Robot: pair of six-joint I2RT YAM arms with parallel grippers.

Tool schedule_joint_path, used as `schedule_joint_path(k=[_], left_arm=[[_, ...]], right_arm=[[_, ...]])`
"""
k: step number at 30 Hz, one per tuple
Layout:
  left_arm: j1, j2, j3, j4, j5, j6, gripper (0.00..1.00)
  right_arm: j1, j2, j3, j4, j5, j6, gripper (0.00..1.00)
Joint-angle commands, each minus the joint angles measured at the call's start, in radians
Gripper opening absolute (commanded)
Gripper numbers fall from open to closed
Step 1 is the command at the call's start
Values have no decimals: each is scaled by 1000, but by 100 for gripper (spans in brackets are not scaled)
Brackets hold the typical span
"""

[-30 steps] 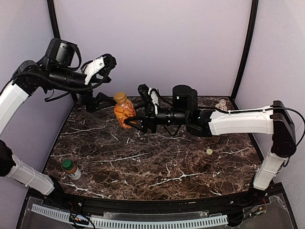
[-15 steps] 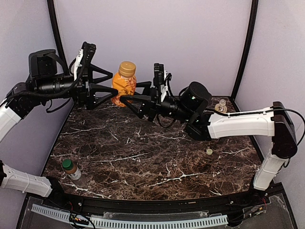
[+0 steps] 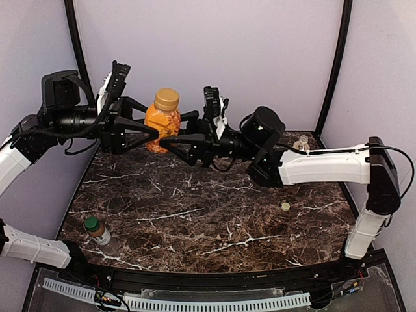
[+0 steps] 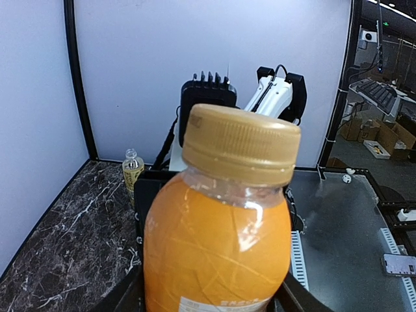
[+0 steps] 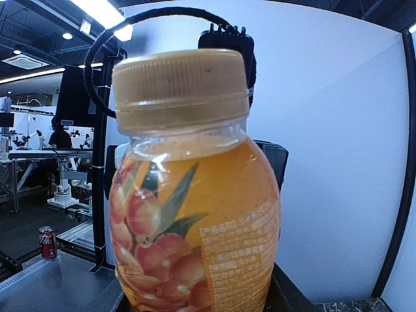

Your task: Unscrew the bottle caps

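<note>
The short rounded orange bottle (image 3: 162,121) hangs upright high above the table's back left, its tan cap (image 3: 167,99) on. My right gripper (image 3: 171,131) reaches in from the right and is shut on the bottle's body. From the left, my left gripper (image 3: 153,123) has its fingers around the body's lower sides. The bottle (image 4: 218,240) fills the left wrist view, with the left gripper (image 4: 208,300) at its base. In the right wrist view the fruit-printed bottle (image 5: 195,221) stands in my right gripper (image 5: 201,305).
A green-capped bottle (image 3: 97,231) stands at the table's near left corner. A small clear bottle (image 3: 302,142) with an open neck stands at the back right, also visible as a bottle (image 4: 132,170) in the left wrist view. A loose cap (image 3: 285,207) lies on the right.
My right gripper raised the orange bottle higher above the table. My left gripper swung in around the bottle and partly closed around its body.
</note>
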Motion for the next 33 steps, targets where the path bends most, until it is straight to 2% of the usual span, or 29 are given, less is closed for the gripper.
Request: schedule_joint_path(k=[1, 10, 12, 16, 18, 22, 24, 25, 29, 30, 33], left_arm=[[-4, -3, -29, 48, 41, -29, 63], [-4, 4, -29, 76, 33, -11, 63], [-4, 3, -30, 74, 40, -8, 57], [-4, -2, -33, 69, 30, 2, 39], [-4, -7, -34, 64, 12, 13, 32], [-4, -17, -36, 53, -45, 33, 28], [-4, -26, -39, 42, -99, 64, 28], [-4, -28, -44, 33, -121, 78, 27], [-4, -51, -85, 29, -355, 216, 23], [-4, -58, -95, 39, -427, 286, 21], [-8, -67, -146, 83, -561, 366, 20]], right_arm=[[10, 28, 48, -27, -33, -8, 37], [9, 30, 55, -66, -9, -18, 36], [10, 28, 54, -64, -10, -15, 36], [9, 24, 49, -68, -6, -16, 38], [10, 19, 43, -78, 11, -17, 47], [6, -12, 10, -110, 48, -27, 84], [-2, -45, -9, -161, 67, -31, 97], [-6, -66, -21, -204, 80, -32, 98], [-16, -173, -65, -366, 177, -26, 99], [-17, -199, -73, -399, 217, -16, 98], [-13, -244, -54, -503, 302, 58, 99]])
